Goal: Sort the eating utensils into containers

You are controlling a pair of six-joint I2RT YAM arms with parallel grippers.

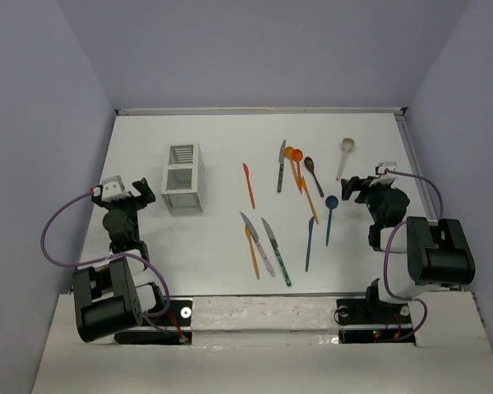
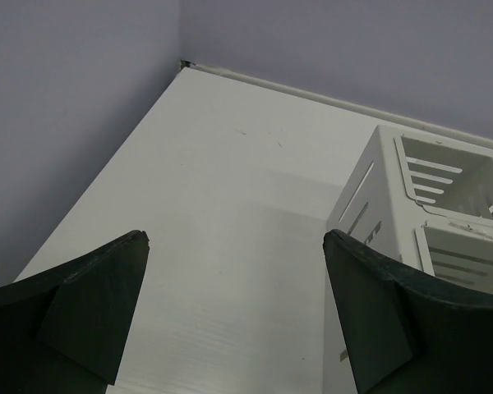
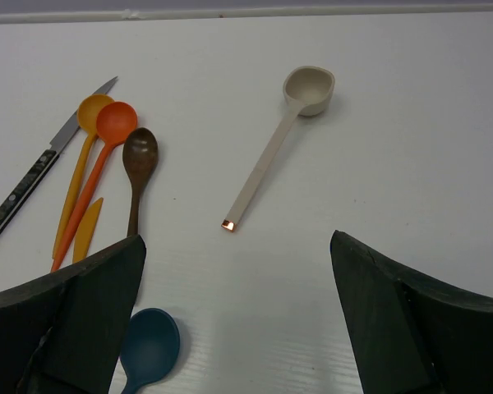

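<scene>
The white slatted caddy (image 1: 182,177) stands left of centre; its compartments look empty in the left wrist view (image 2: 444,205). Utensils lie scattered on the table: an orange knife (image 1: 248,184), a dark-handled silver knife (image 1: 281,164), orange spoons (image 1: 297,165), a brown spoon (image 1: 313,175), a beige spoon (image 1: 344,156), a blue spoon, a blue knife, and pink- and teal-handled knives (image 1: 267,249). My left gripper (image 1: 135,194) is open and empty, left of the caddy. My right gripper (image 1: 355,190) is open and empty, just right of the blue spoon (image 3: 150,349) and near the beige spoon (image 3: 279,139).
The white table (image 1: 205,263) is enclosed by purple walls at the back and both sides. Both arm bases sit at the near edge. A cable loops off each arm.
</scene>
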